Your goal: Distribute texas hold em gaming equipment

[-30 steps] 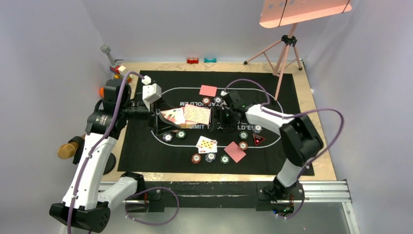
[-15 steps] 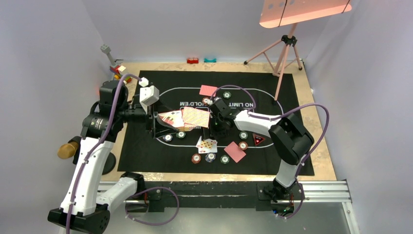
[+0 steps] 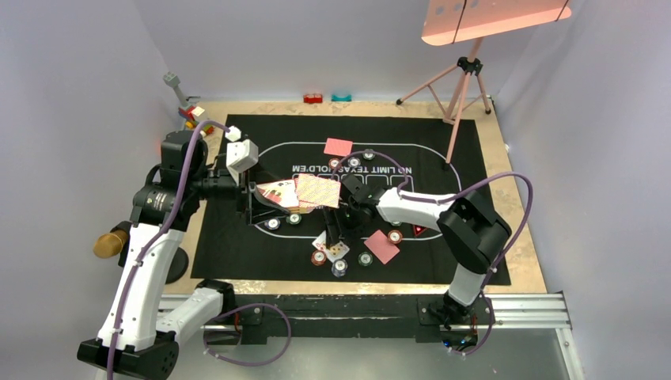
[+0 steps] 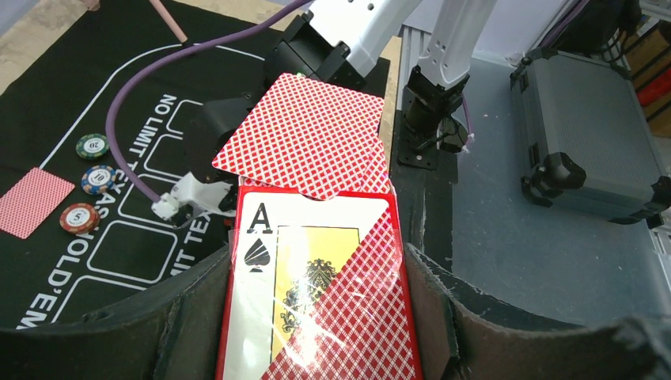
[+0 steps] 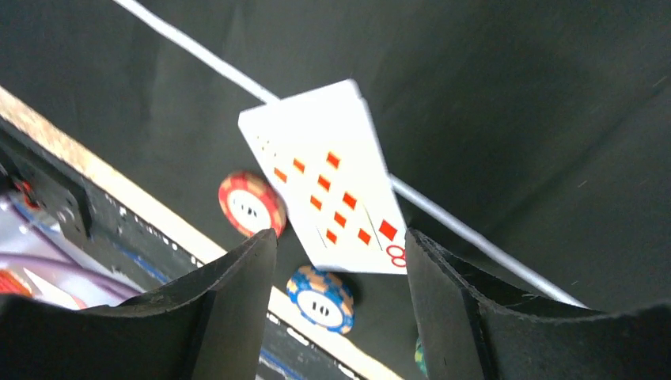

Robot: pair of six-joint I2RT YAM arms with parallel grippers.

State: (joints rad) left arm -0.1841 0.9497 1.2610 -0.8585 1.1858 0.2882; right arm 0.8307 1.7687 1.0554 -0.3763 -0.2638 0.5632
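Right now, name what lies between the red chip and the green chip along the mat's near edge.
A blue chip lies between the red chip and the green chip, set slightly nearer than both. The top view shows it.

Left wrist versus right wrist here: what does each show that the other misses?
Left wrist only: the left pincer clamped on a card pack showing the ace of spades, red-backed cards fanned beyond it. Right wrist only: a face-up diamonds card between the fingers of the right pincer, near a red chip and a blue chip marked 10. Both: the black mat with white lines.
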